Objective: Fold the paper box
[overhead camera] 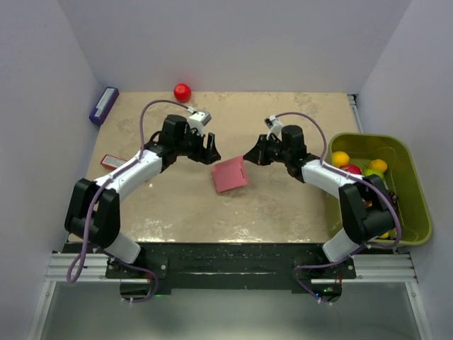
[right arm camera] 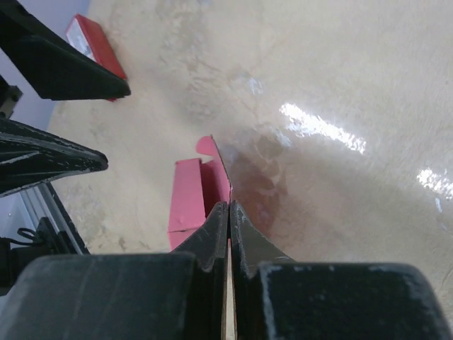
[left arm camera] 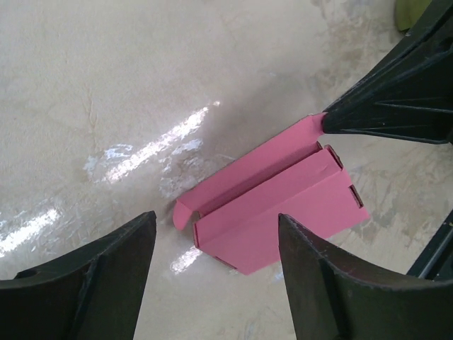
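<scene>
The pink paper box (overhead camera: 230, 175) is held up over mid-table, partly folded, with one long flap raised along its far side. My right gripper (overhead camera: 246, 156) is shut on the corner of that flap; in the right wrist view the thin pink edge runs straight into the closed gripper (right arm camera: 228, 205), with the box body (right arm camera: 190, 198) to its left. The left wrist view shows the paper box (left arm camera: 283, 205) with the right gripper's fingers (left arm camera: 396, 99) pinching the flap's corner. My left gripper (overhead camera: 210, 150) hangs open just left of and above the box, holding nothing (left arm camera: 217, 227).
A red ball (overhead camera: 182, 91) sits at the back edge and a purple block (overhead camera: 103, 105) at the back left. A narrow red packet (overhead camera: 111, 161) (right arm camera: 95, 46) lies by the left arm. A green bin (overhead camera: 368, 137) with fruit stands at the right.
</scene>
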`<action>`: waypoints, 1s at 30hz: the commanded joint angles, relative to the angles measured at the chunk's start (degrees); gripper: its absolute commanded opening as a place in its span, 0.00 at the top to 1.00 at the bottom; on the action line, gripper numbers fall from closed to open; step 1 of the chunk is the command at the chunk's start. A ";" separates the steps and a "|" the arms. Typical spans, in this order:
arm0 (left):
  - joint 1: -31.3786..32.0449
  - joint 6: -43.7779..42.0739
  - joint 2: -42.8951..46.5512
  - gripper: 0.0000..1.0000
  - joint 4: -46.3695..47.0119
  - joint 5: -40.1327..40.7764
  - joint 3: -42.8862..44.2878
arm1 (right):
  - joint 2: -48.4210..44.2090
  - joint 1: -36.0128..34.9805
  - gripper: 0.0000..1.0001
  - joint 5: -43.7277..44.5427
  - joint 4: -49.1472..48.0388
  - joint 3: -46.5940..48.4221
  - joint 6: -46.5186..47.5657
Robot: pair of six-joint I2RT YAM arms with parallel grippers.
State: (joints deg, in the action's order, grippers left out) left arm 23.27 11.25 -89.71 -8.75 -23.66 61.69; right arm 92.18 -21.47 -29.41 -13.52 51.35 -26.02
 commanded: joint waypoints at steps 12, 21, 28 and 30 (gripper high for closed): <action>-5.16 -1.22 7.79 0.18 9.98 -24.67 -3.33 | -17.99 -0.23 1.00 0.76 -5.03 -5.91 1.67; -10.69 8.40 23.07 0.06 23.58 -30.91 -12.98 | -29.42 -0.06 1.00 -5.83 -4.32 -6.09 0.80; -11.49 14.16 36.53 0.00 31.00 -31.89 -24.06 | -33.29 0.12 1.00 -11.72 -3.80 -4.25 -3.68; -11.58 14.07 39.25 0.00 30.46 -31.45 -25.30 | -34.78 0.20 1.00 -12.86 -4.06 -3.89 -4.82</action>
State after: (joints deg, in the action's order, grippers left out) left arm 12.12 22.22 -54.11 18.35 -53.87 38.98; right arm 60.51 -21.41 -37.58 -16.69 45.41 -27.55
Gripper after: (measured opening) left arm 0.994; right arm 0.011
